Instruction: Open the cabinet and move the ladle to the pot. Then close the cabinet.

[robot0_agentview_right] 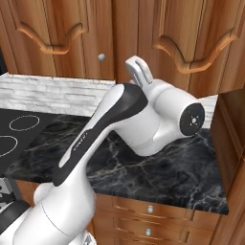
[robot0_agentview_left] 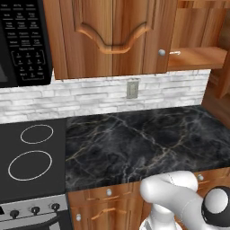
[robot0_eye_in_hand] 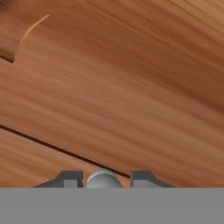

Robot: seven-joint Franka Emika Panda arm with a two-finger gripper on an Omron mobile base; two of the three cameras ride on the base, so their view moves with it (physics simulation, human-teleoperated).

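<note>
At the bottom of the hand view, gripper (robot0_eye_in_hand: 105,179): its tips stand on either side of the knob (robot0_eye_in_hand: 103,178). I cannot tell whether they press on it or only straddle it.
Gripper, right base view (robot0_agentview_right: 139,69): upper middle of the frame, pointed at the left edge of the arched door (robot0_agentview_right: 201,28).
Cabinet (robot0_agentview_left: 197,57): upper right of the left base view. Its inside and wooden shelf are exposed, so the door looks at least partly open.
Ladle: a small pale thing (robot0_agentview_left: 175,53) sits at the shelf's left end. It is too small to name.
Progress: early, by my reading. Opening is under way or just done; moving the ladle and closing are left.
Counter (robot0_agentview_left: 143,139): black marbled stone across the middle of the frame, bare.
Stove (robot0_agentview_left: 31,152): lower left, touching the counter.
Room: white brick wall (robot0_agentview_left: 90,96) with an outlet (robot0_agentview_left: 132,89), microwave (robot0_agentview_left: 22,40) upper left, drawers (robot0_agentview_right: 150,209) below the counter.
</note>
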